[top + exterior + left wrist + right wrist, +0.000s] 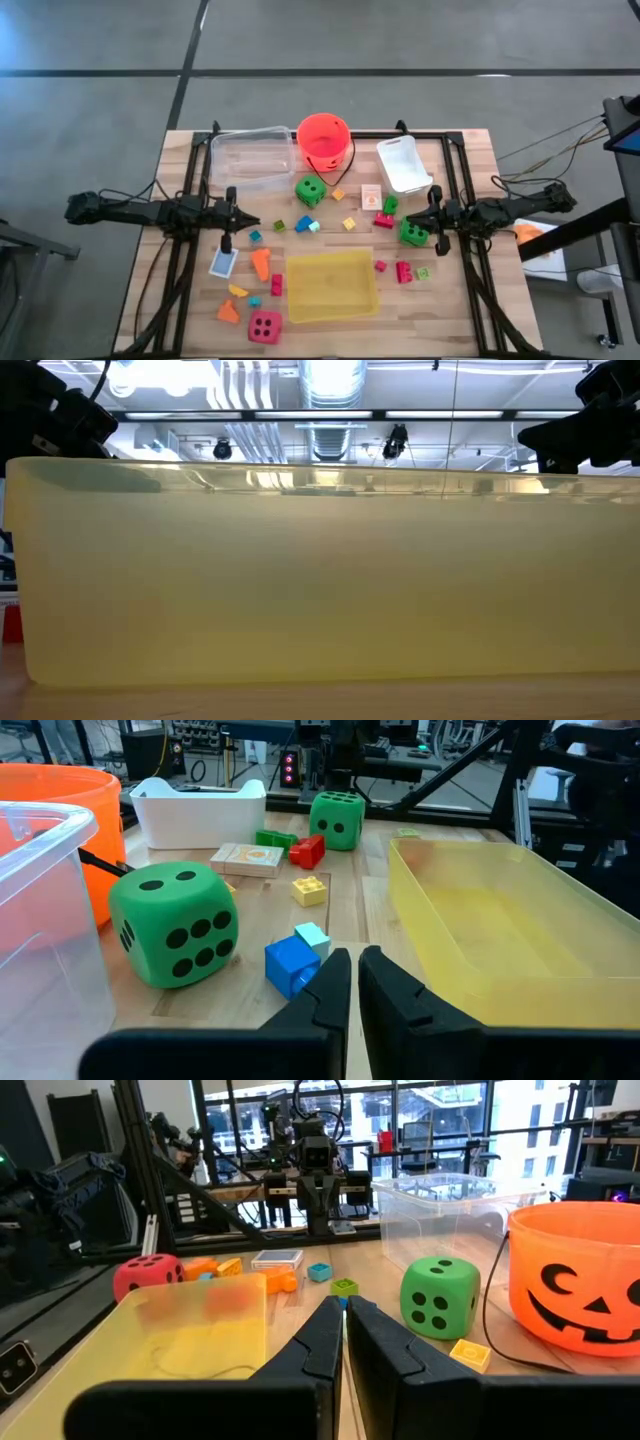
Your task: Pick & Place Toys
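Note:
Toys lie scattered on the wooden table. One green die rests near the orange bucket. A second green die sits at the right, and a pink die sits near the front edge. Small coloured bricks and two cards lie around the yellow tray. My left gripper hovers shut at the table's left. My right gripper hovers shut at the right, beside the second green die. Neither holds anything.
A clear plastic box and a white bin flank the bucket at the far edge. The yellow tray's wall fills the low view. A black frame runs along both sides of the table.

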